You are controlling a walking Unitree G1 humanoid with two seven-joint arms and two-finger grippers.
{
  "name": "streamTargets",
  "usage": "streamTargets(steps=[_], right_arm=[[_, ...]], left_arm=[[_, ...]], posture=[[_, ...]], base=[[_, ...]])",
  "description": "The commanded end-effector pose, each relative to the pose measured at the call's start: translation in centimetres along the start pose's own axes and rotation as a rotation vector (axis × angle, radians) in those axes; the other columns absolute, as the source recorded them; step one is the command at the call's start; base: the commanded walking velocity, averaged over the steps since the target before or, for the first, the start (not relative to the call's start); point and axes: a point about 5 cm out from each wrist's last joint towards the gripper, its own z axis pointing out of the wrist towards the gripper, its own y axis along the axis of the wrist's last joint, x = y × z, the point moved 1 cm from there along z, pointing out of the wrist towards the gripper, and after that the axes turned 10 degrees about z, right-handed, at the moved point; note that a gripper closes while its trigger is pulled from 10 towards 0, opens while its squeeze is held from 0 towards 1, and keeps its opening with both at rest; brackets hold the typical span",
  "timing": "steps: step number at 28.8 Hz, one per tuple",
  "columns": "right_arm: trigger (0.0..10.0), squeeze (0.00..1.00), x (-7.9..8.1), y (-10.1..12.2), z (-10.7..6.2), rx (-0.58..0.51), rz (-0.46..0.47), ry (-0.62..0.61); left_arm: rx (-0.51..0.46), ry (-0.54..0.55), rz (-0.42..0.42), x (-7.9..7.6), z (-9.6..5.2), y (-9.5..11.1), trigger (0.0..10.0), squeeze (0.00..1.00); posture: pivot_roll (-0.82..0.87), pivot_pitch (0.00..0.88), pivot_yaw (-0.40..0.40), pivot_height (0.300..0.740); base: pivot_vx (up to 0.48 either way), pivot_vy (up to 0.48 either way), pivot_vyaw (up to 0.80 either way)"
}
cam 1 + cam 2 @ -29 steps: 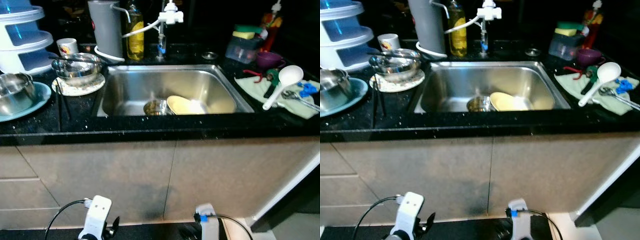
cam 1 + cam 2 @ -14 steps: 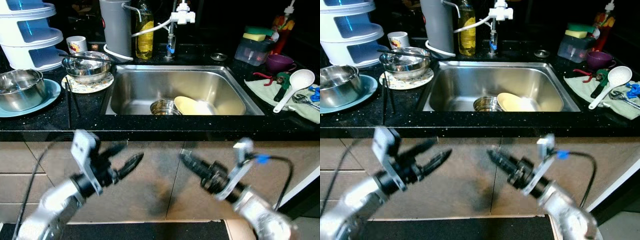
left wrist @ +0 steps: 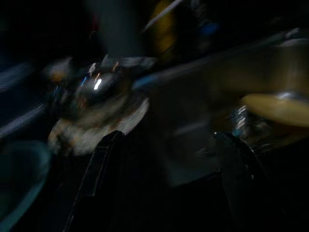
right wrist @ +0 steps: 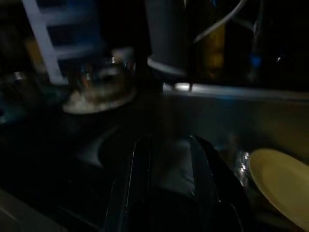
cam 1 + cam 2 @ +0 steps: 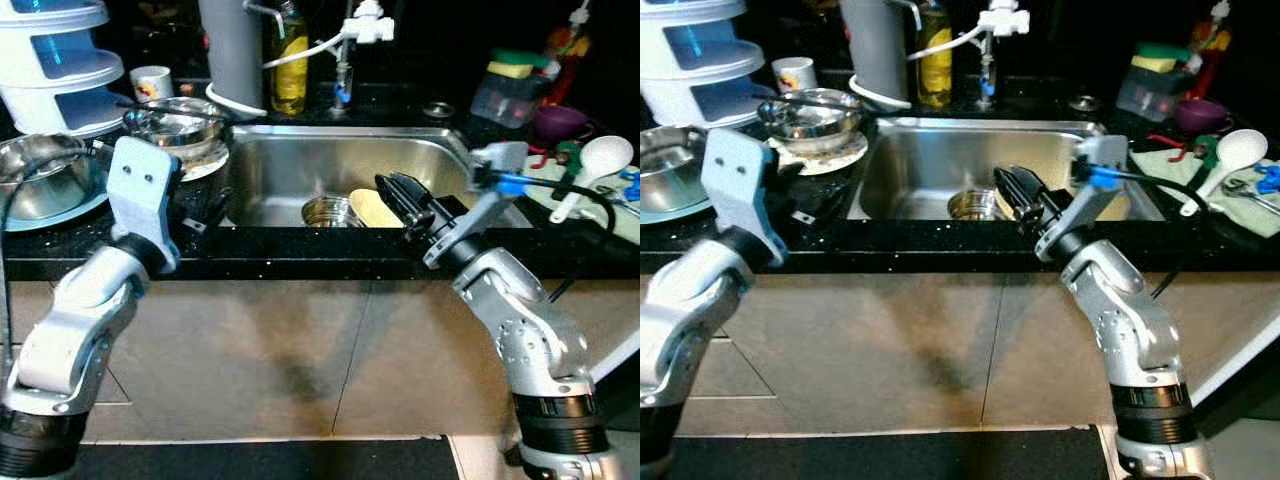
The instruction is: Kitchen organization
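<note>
A steel sink holds a yellow plate and a small steel cup. My right gripper hovers over the sink's front rim, just right of the plate, its fingers a little apart and holding nothing; the right wrist view looks along the gripper to the plate. My left gripper is at the counter edge left of the sink. In the blurred left wrist view the gripper is open and empty, facing a steel bowl on a patterned plate.
On the black counter left stand a big steel bowl on a blue plate, a white mug and a white tiered rack. A grey jug, oil bottle and tap line the back. A white ladle lies at the right.
Both arms have risen from in front of the cabinet to counter height. The right gripper now reaches over the sink rim and the left is at the counter edge.
</note>
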Motion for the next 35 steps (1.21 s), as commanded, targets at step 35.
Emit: streamTargets(steps=[35], right_arm=[[10.0,0.0,2.5,-2.4,0.7,0.044,0.0,-0.006]], left_arm=[[0.068,0.062,-0.001,-0.5,0.4,-0.7,10.0,0.0]], posture=[[-0.04,0.128,-0.059,0.74]], base=[[0.227,0.0,0.0]])
